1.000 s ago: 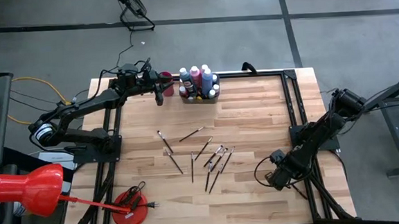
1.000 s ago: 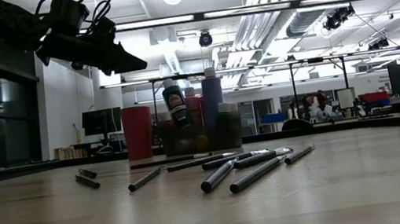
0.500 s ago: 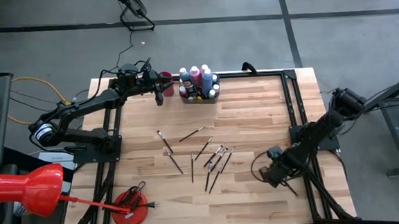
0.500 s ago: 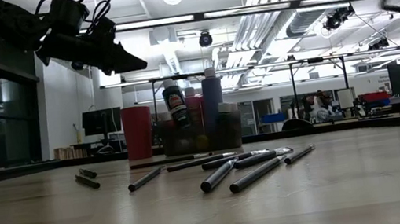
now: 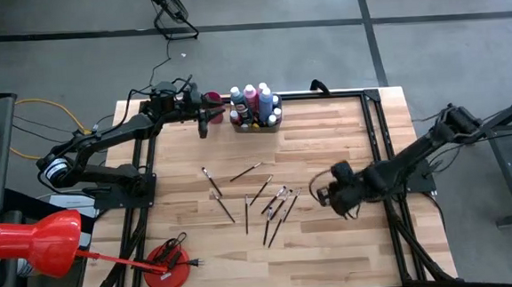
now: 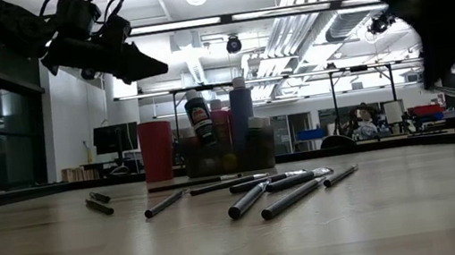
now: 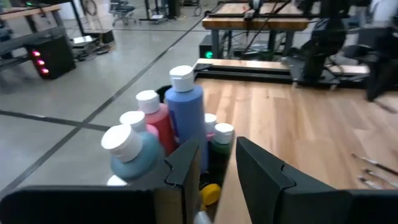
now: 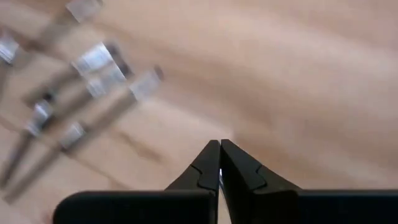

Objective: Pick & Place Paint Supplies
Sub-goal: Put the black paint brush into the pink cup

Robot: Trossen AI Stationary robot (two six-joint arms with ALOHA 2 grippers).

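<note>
Evidently the right gripper, fingers clenched on a paintbrush, hovered beside the thin, metal-ferruled paintbrushes scattered mid-counter; picking another probably called for parting those fingers first. Meanwhile the left gripper, fingers slightly parted and empty, hung near the smooth, round-capped paint bottles at the far edge.

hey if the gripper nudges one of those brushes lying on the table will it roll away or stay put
Probably rolls a little: each paintbrush is thin and round-handled, lying flat on smooth wood. It looks light and stiff, so a sideways nudge would likely skid or spin it. The brushes lie crowded, so one may bump others.
</note>
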